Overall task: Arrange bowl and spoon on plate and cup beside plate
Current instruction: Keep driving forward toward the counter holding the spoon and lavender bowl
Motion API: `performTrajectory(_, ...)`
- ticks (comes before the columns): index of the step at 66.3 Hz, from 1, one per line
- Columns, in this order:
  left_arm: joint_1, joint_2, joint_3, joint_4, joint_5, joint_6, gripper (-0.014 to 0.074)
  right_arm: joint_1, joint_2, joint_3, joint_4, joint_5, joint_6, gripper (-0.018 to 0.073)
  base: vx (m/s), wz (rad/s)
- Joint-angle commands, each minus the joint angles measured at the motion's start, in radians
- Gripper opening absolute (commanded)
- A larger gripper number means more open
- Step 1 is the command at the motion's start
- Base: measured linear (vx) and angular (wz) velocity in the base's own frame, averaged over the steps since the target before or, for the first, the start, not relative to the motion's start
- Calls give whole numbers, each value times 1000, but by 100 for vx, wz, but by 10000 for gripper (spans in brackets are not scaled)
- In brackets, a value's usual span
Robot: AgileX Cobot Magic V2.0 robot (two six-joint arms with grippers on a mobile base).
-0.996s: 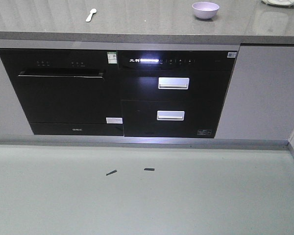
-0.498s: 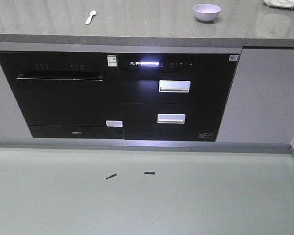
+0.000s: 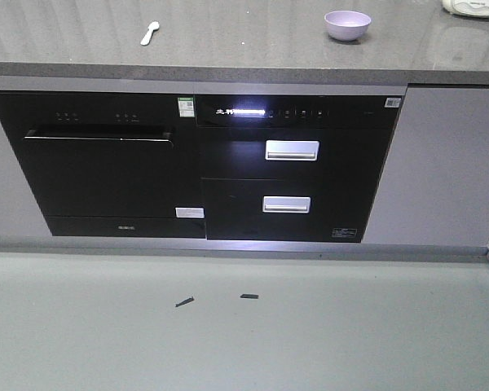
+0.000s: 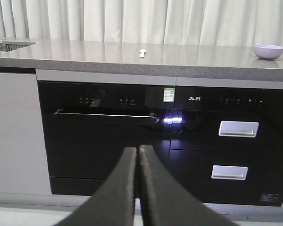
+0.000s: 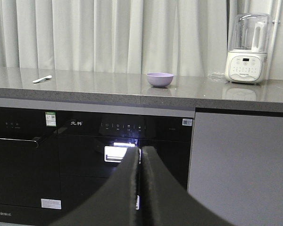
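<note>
The bowl [image 3: 347,24] stood upright on the grey desk [image 3: 244,50] at the upper right of the front view. The spoon [image 3: 150,32] lay on the same desk at the upper left, well apart from the bowl, its scoop toward the top edge of the frame. Below the desk edge ran a black appliance front [image 3: 106,175] with a lit strip and two white drawer handles [image 3: 292,150] to its right. Two small dark scraps [image 3: 184,302] lay on the pale floor [image 3: 326,342].

At the bottom centre of its wrist view, the left gripper [image 4: 137,157] had its jaws pressed together with nothing between them. The right gripper [image 5: 140,157] was likewise closed on nothing. A white blender [image 5: 248,47] stood on the desk at the upper right of the right wrist view, right of the bowl, with curtains [image 5: 108,33] behind.
</note>
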Motion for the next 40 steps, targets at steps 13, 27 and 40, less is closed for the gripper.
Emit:
performTrajectory(13, 0, -14, 26, -8, -70, -9, -6, -5, -10, 8, -7, -74, -4, -3, 8, 0)
performTrajectory(27, 0, -14, 26, -8, -70, -9, -6, -5, -10, 8, -7, -74, -4, -3, 8, 0)
performTrajectory(40, 0, -14, 26, -8, -70, -9, -6, -5, -10, 8, -7, -74, -4, -3, 9, 0)
